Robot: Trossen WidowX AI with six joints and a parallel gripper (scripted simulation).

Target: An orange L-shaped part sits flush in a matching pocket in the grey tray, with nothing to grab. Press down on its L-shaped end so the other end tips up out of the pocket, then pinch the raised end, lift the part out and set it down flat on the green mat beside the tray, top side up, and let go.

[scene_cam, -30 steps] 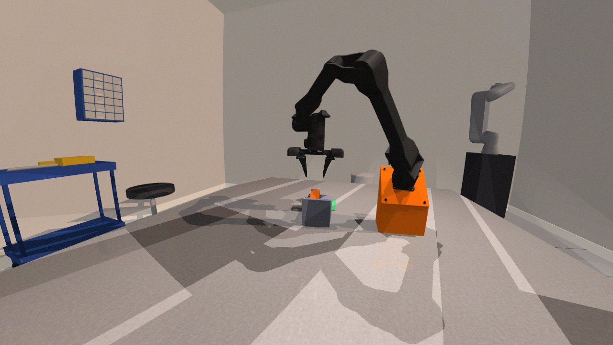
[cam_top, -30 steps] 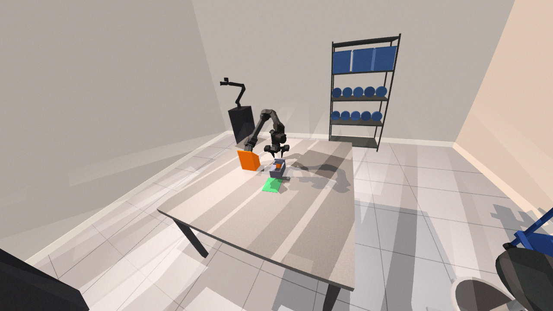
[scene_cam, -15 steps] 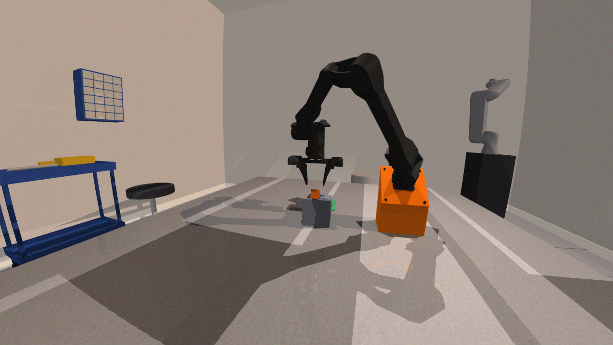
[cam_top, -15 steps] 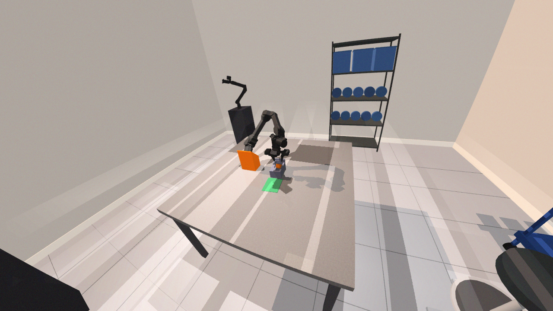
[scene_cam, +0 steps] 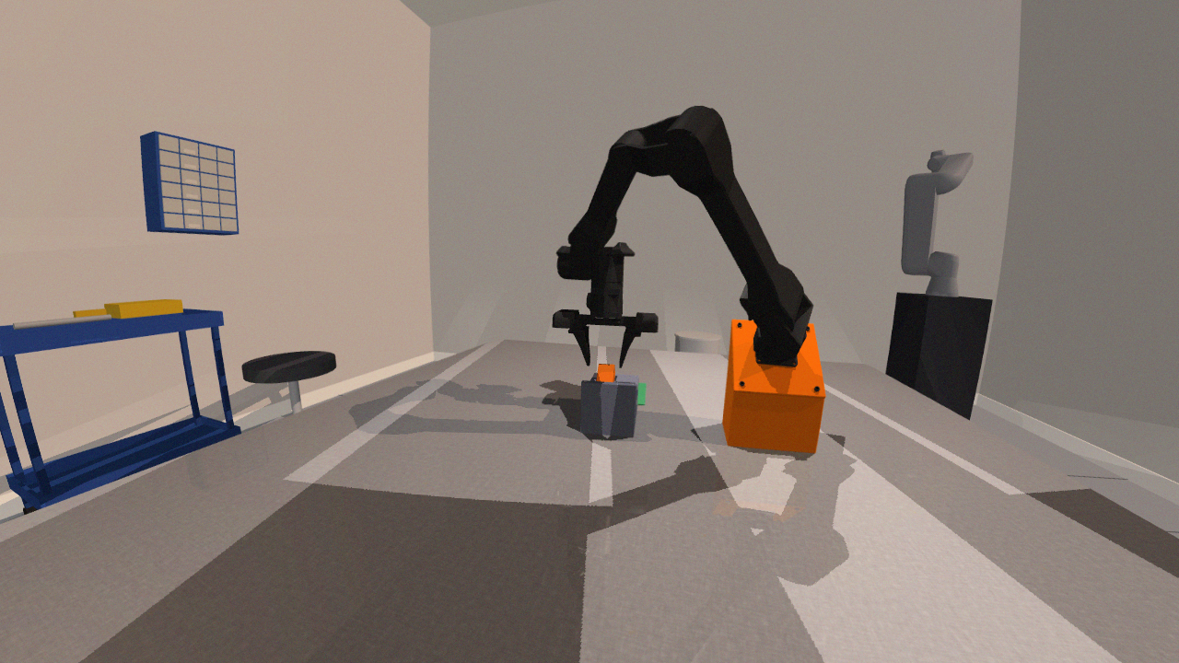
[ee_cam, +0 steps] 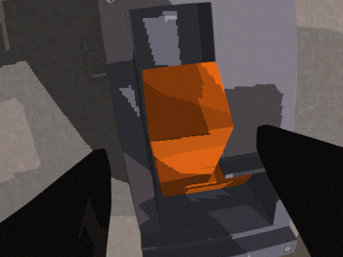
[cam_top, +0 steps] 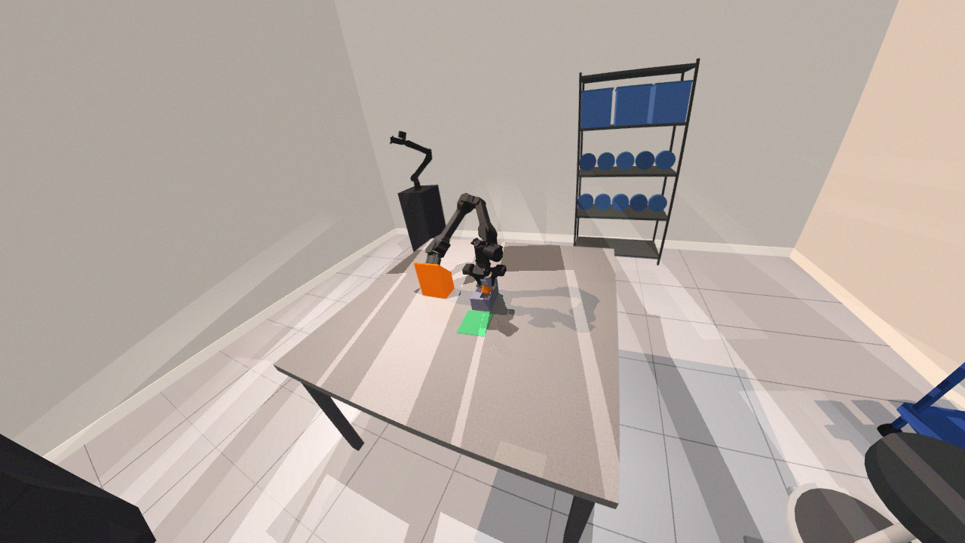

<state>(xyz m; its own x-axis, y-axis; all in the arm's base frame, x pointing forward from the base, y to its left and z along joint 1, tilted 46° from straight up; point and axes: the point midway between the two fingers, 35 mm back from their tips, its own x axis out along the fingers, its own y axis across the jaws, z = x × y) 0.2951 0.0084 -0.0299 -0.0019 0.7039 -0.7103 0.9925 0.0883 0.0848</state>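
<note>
The orange L-shaped part is tipped up in the grey tray. Its raised end stands above the tray top, and its L-shaped end is low in the pocket. The pocket floor shows at both ends in the wrist view. My gripper is open and points down, with its fingertips on either side of the part, a little above the raised end in the exterior view. It holds nothing. The green mat lies beside the tray, mostly hidden in the exterior view.
The orange base block of my arm stands on the table to one side of the tray. A shelf rack, a blue trolley and a stool stand off the table.
</note>
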